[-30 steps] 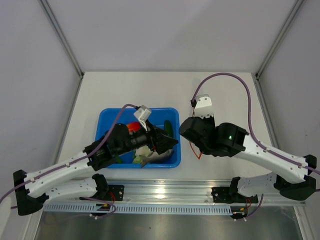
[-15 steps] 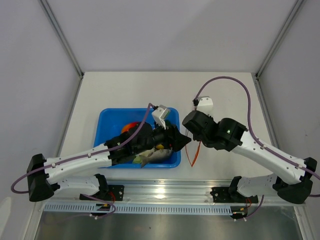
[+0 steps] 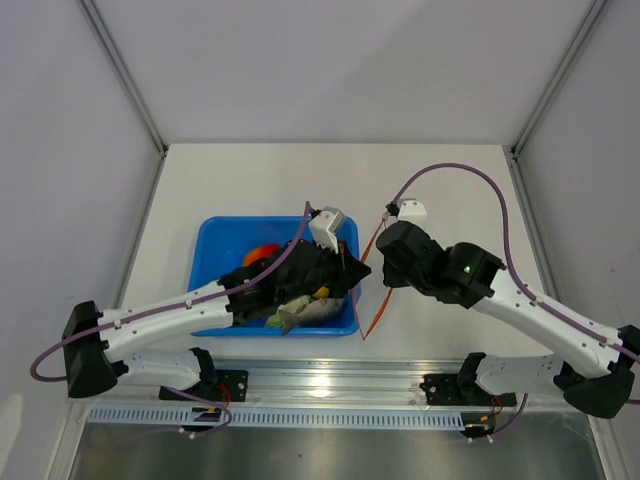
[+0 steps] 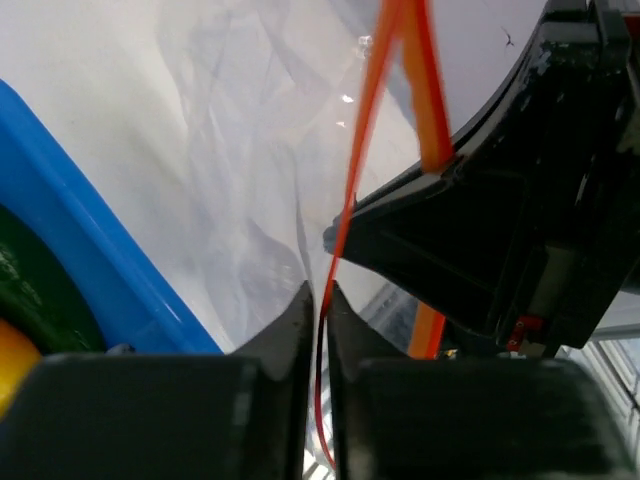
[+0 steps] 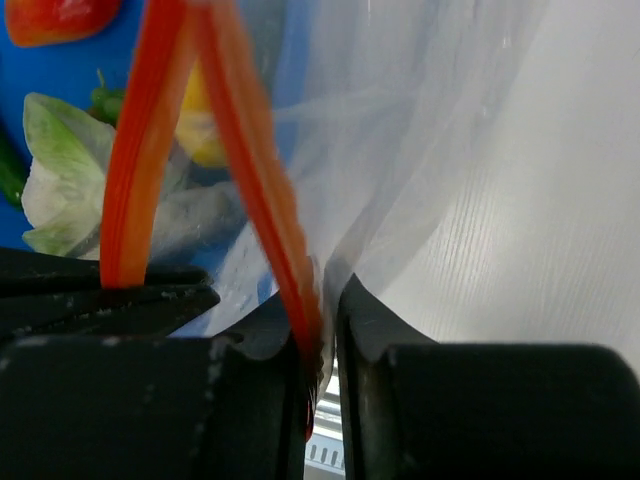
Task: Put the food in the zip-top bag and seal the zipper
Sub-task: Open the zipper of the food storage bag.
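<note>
Pinching the bag [image 4: 230, 150] mouth from both sides, just right of the tray [image 3: 215, 240]: left gripper [image 4: 318, 292] and right gripper [image 5: 320, 302] are each clamped on the zipper [image 5: 250, 150]. Bag looks light, floppy and slippery, so the stiffer strip is the best hold. Wrist views show the grips. The top and wrist views show food [image 3: 263, 252] lying in the tray.

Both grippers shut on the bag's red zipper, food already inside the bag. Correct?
No. The food lies in the blue tray, not the zip-top bag; top external shows it. The left gripper and right gripper are both shut on the zipper.
</note>
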